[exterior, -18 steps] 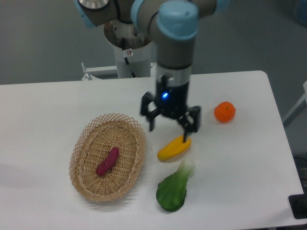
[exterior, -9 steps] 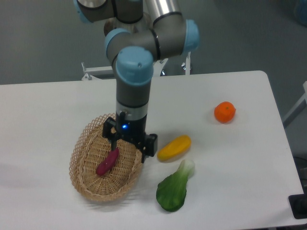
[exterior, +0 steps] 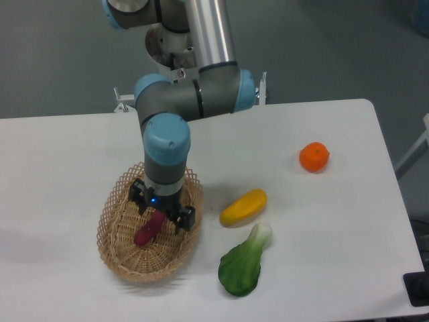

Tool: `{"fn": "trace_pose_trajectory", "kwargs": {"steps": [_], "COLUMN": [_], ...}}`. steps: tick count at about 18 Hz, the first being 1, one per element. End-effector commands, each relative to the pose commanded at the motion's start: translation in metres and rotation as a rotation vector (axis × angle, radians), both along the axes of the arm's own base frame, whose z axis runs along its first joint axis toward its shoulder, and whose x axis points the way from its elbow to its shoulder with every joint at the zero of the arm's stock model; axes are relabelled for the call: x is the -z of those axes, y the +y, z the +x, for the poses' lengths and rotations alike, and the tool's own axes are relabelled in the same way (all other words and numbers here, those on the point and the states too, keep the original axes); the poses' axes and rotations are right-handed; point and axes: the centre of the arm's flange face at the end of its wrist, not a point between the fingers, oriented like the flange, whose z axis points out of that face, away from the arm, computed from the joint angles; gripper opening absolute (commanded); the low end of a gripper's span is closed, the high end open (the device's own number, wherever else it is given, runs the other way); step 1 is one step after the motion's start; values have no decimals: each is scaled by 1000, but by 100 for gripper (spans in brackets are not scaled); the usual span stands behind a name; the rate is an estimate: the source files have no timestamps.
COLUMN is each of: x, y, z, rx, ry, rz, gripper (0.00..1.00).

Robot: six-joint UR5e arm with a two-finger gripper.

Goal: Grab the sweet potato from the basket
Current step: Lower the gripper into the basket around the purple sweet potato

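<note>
On the white table (exterior: 67,154) there is one wicker basket (exterior: 115,243), holding one magenta sweet potato (exterior: 147,230). Outside it lie one yellow oblong vegetable (exterior: 242,206), one green bok choy (exterior: 242,263) and one round orange fruit (exterior: 314,157). One robot arm (exterior: 175,100) with one gripper (exterior: 161,215) is present.

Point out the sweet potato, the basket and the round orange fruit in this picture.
sweet potato (exterior: 145,231), fixed camera view, on its lower magenta half, below the end effector.
basket (exterior: 110,247), fixed camera view, on the woven lower left wall.
round orange fruit (exterior: 314,157), fixed camera view, on the middle of its skin.
</note>
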Motion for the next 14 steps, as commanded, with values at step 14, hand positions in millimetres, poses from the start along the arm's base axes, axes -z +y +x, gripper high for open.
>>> {"fn": "trace_pose_trajectory", "kwargs": {"steps": [14], "x": [32], "y": [10], "z": [31], "rx": [29], "ry": [81], "rz": [-47], "gripper": [86]}}
